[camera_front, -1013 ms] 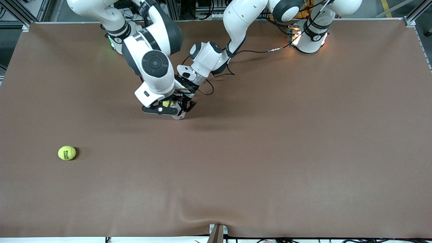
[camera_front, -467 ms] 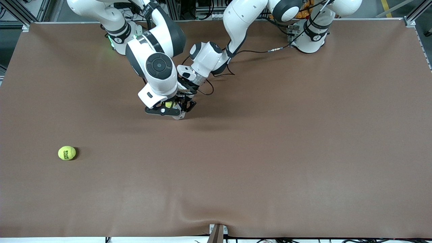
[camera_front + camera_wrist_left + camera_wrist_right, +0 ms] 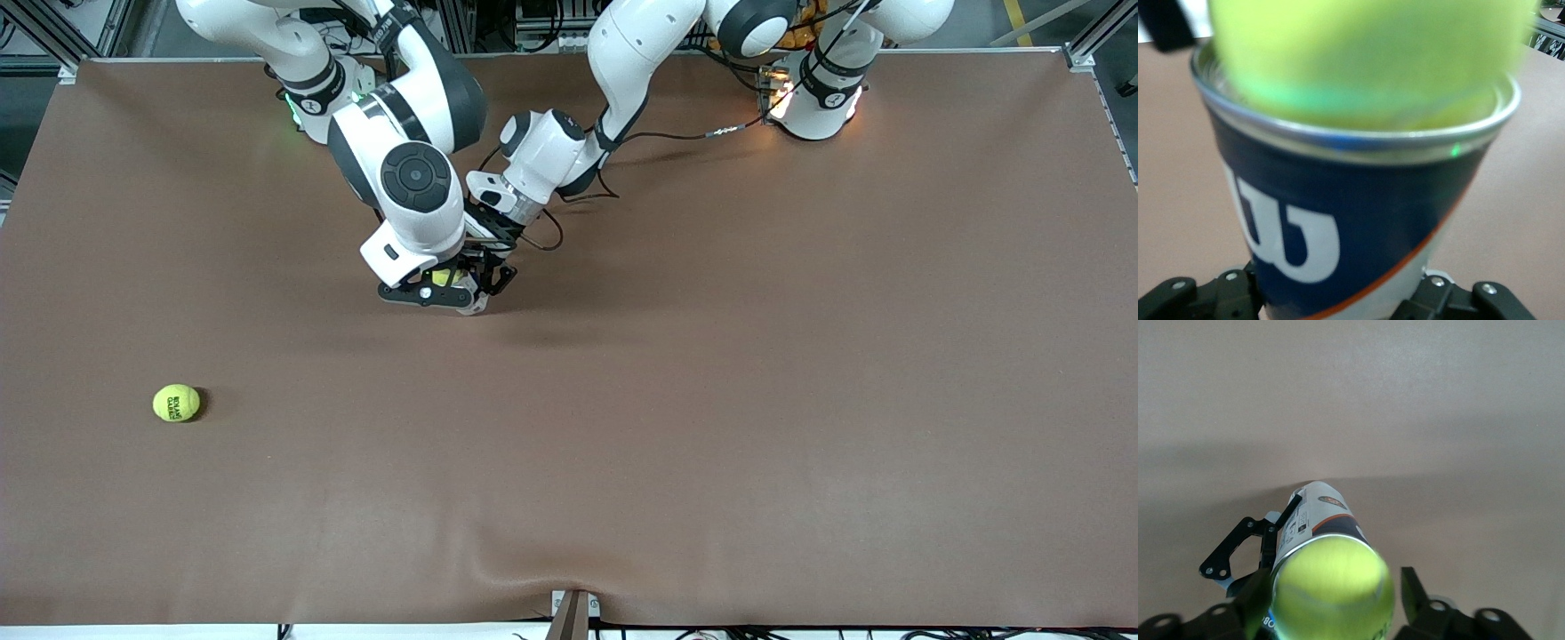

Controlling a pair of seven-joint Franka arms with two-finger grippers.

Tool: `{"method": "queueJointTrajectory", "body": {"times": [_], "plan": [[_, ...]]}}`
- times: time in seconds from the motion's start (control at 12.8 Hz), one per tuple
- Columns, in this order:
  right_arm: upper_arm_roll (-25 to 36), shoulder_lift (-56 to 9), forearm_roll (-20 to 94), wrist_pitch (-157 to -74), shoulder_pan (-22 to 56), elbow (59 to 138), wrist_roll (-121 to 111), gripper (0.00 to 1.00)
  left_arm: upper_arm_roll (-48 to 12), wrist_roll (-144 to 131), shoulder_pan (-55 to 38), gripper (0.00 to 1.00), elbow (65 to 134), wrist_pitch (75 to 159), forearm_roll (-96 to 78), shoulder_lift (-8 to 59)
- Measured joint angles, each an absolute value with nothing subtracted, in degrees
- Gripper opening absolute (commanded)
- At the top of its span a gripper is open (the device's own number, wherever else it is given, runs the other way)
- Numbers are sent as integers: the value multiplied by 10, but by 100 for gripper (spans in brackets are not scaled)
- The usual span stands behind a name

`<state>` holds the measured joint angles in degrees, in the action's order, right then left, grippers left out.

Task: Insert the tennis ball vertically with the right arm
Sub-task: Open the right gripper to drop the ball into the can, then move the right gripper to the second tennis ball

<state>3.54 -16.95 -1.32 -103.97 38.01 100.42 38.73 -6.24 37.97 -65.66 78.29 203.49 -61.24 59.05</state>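
Observation:
A yellow-green tennis ball (image 3: 1335,590) sits in the open mouth of an upright dark-blue and white can (image 3: 1321,510). My right gripper (image 3: 1336,595) hangs straight above the can, open, its fingertips (image 3: 1410,587) standing clear of the ball on either side. My left gripper (image 3: 1338,303) is shut on the can (image 3: 1338,220) low on its body, holding it upright on the table. In the left wrist view the ball (image 3: 1365,53) fills the can's rim. From the front, the right gripper (image 3: 437,290) covers most of the can (image 3: 474,305), and only a sliver of the ball (image 3: 442,276) shows.
A second tennis ball (image 3: 176,403) lies on the brown table (image 3: 711,400), nearer the front camera and toward the right arm's end. A black cable (image 3: 547,233) loops from the left wrist beside the can.
My right gripper has opened and let go of the ball, which now rests in the can's mouth. The right arm first came down a little over the can. The left arm has not moved.

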Motion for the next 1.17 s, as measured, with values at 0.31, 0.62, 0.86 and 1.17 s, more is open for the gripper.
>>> {"method": "queueJointTrajectory", "body": {"times": [0.31, 0.62, 0.86, 1.17], "plan": [[38, -170, -13, -1038, 378, 1004, 387, 100, -62, 380, -657, 74, 783, 2036, -612, 591], [46, -149, -15, -1005, 317, 995, 289, 100, -62, 380, -657, 74, 783, 2036, -612, 591], [51, -103, -24, -993, 226, 993, 179, 100, -62, 380, -657, 76, 783, 2036, -612, 591], [52, -100, -48, -1033, 113, 1002, 59, 100, -62, 380, -657, 77, 783, 2036, -612, 591]]}}
